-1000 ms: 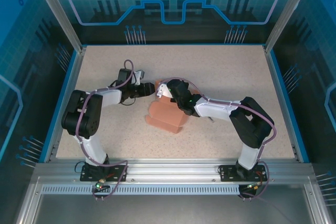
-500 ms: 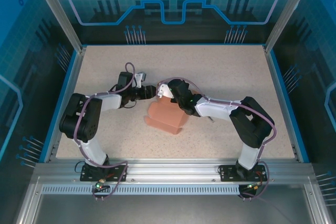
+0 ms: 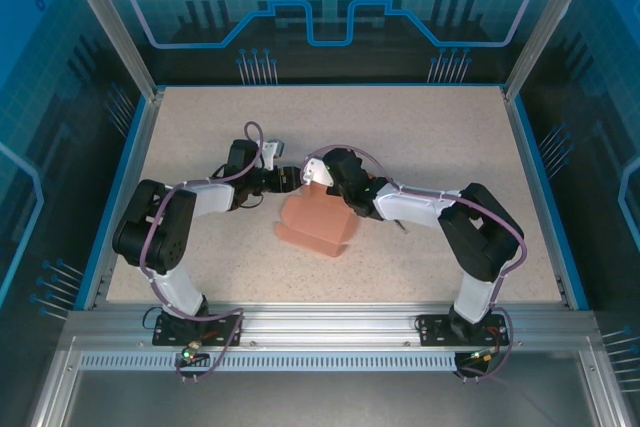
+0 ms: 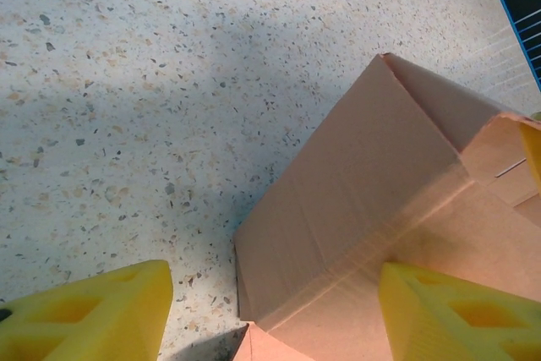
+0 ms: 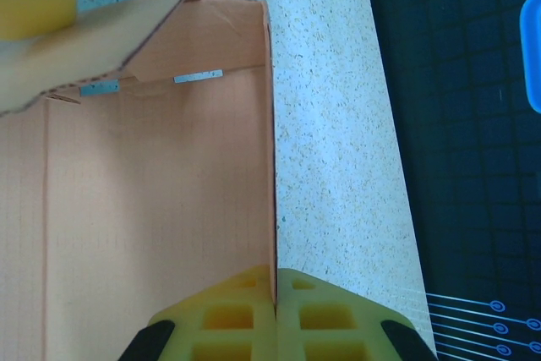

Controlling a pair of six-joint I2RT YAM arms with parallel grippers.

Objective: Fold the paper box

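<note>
Top external view shows the counter (image 3: 430,137) largely bare, its edges well apart from the work, so there is ample room on every side. Mid-counter sits the paper box (image 3: 312,225), partly raised with walls up and end flaps loose: the forming step, I judge. One thin side wall is pinched between the shut right jaws. The left jaws stand wide, straddling the box's far corner and seemingly touching nothing, though the wrist view is tight. Next, the left should press a flap inward without crowding the right, just beside it.
</note>
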